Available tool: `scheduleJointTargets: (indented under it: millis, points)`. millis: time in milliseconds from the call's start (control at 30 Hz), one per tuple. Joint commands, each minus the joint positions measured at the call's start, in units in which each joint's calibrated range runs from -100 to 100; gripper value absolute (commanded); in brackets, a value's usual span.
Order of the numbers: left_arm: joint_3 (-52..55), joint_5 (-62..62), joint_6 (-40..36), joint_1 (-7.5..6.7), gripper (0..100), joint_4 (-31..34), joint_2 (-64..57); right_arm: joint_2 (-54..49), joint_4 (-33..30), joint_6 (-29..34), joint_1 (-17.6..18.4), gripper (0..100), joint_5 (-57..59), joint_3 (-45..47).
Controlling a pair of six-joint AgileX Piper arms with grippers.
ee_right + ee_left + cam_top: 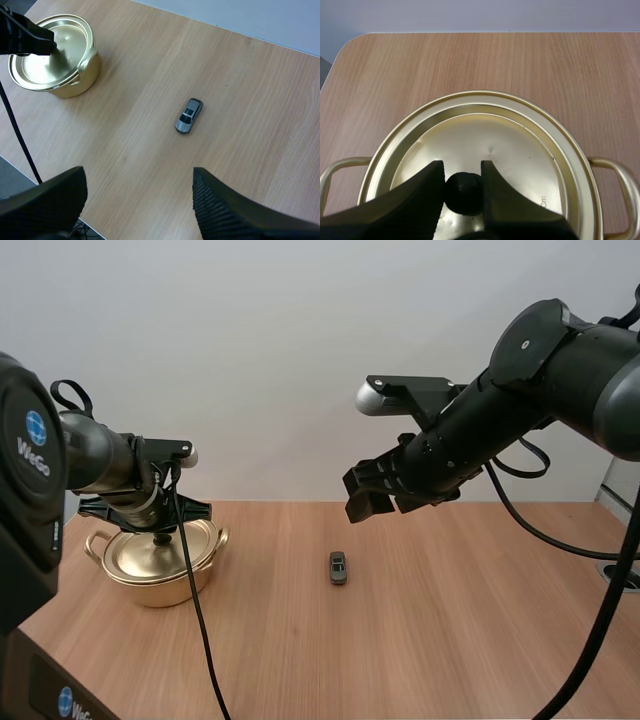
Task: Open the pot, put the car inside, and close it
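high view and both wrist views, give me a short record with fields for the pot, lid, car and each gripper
pot: gold metal pot with two loop handles, standing at the left of the wooden table
lid: gold lid, seated on the pot
car: small grey toy car, on the table right of the pot, apart from it
left gripper: tips pinching the lid's black round knob
right gripper: open, raised over the table near the car, holding nothing
stage: lid not yet lifted

Bare tabletop (450,640) surrounds the car (338,567) on every side, leaving an open approach from above. At the left, the pot (160,585) is capped by its lid (520,150), whose knob (463,192) sits pinched between the fingers of the left gripper (462,167), blocking that spot.
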Motion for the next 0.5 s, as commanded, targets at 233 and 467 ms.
scheduleJointTargets:
  millis: [233, 467]
  points:
    - [-8.16, 8.47, 0.02, -0.04, 0, 0.00, -3.30, 0.01, -0.04, -0.03, -0.02, 100, 0.00, 0.00]
    - [-21.00, 30.71, 0.12, -0.04, 0, 0.46, -15.14, 0.97, -0.62, -0.55, -0.02, 100, -19.77, 0.00]
